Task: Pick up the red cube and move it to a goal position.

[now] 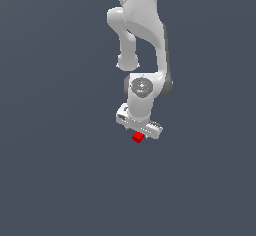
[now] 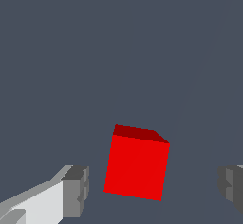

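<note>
The red cube [image 2: 136,166] sits on the flat grey floor [image 1: 50,170], right under the white gripper [image 2: 152,190]. The two fingers [image 2: 76,190] are wide apart, one on each side of the cube, and neither one touches it.
</note>
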`<control>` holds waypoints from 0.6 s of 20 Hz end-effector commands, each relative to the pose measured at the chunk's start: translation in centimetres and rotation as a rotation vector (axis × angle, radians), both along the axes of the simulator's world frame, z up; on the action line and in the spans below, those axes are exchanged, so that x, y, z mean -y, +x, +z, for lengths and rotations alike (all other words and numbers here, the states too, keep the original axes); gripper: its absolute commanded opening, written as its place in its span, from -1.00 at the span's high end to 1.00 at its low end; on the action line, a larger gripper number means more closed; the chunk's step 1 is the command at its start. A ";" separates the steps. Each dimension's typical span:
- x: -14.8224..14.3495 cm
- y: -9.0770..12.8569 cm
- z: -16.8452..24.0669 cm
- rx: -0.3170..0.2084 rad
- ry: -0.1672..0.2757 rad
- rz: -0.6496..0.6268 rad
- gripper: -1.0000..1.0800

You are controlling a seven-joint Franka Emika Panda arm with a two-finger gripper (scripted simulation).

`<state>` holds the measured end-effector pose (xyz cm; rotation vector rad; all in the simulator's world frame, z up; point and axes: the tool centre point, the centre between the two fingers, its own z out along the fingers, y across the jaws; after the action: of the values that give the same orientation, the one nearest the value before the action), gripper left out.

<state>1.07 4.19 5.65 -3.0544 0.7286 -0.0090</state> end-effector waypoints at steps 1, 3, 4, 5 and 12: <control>-0.2 0.1 -1.2 -0.001 -0.001 -0.051 -0.92; -0.4 0.2 -1.9 -0.002 -0.001 -0.082 -0.92; -0.5 0.3 -2.2 -0.003 -0.001 -0.096 -0.92; -0.5 0.3 -2.5 -0.004 -0.001 -0.109 -0.92; -0.8 0.5 -3.6 -0.006 0.000 -0.155 -0.92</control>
<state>1.52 4.95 2.13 -2.9946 0.9527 0.0002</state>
